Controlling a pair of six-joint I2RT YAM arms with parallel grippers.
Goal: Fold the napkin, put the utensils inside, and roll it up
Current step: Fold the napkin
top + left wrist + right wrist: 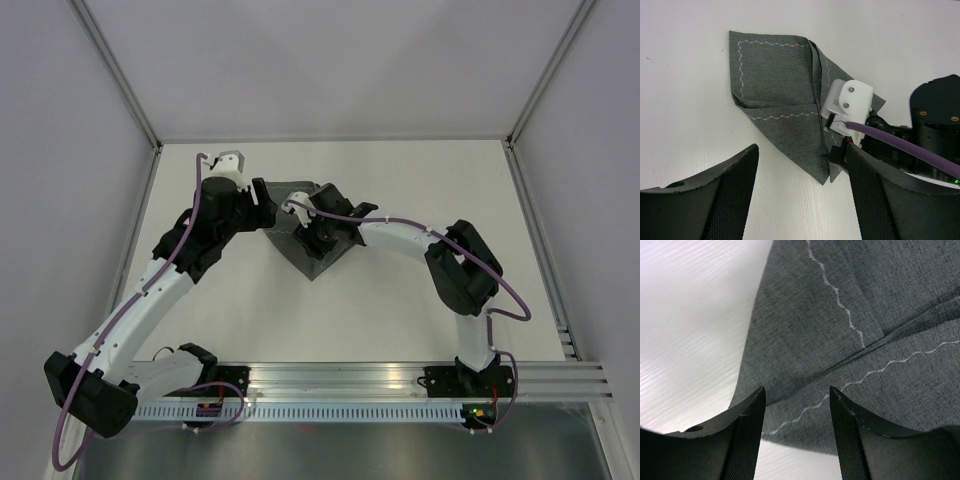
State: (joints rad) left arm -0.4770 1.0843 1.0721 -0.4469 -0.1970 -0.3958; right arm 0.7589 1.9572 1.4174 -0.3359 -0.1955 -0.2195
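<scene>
Napkin partly folded and messy, no utensils in view, placing and rolling still left; left gripper released beside it, right gripper spread apart low over it.

The napkin lies folded on the worktop, about midway across and towards the back, with its layers overlapping. The left hand is just beside its left edge, and the right hand is over its right part — one arm reaching in from each side.
</scene>
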